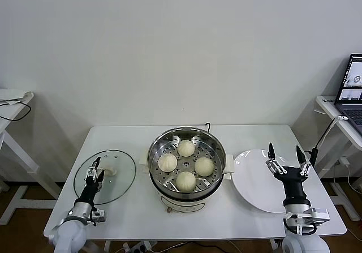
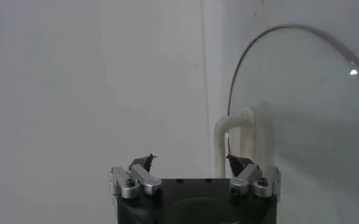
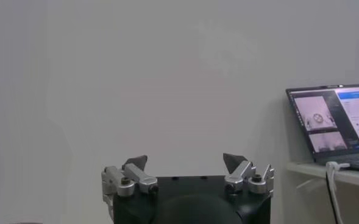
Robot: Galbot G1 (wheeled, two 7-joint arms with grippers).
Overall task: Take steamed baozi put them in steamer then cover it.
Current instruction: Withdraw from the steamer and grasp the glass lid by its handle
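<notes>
Several white pleated baozi (image 1: 186, 148) lie on the perforated tray inside the shiny steamer (image 1: 154, 150) at the table's middle. The clear glass cover (image 1: 120, 180) rests flat on the table to its left, white handle (image 1: 110, 171) up. My left gripper (image 1: 97, 167) hovers open just over the cover, beside the handle. In the left wrist view the cover (image 2: 301, 109) and its handle (image 2: 227, 131) lie close ahead of the open left gripper (image 2: 191, 159), one fingertip near the handle. My right gripper (image 1: 284, 150) stands open above the plate, empty; the right wrist view shows the right gripper (image 3: 185, 160) wide apart.
A bare white plate (image 1: 251, 179) lies right of the steamer, near the table's right edge. A laptop (image 1: 352, 89) sits on a side table at far right, the laptop (image 3: 331, 122) also in the right wrist view. Another white table (image 1: 11, 103) stands at far left.
</notes>
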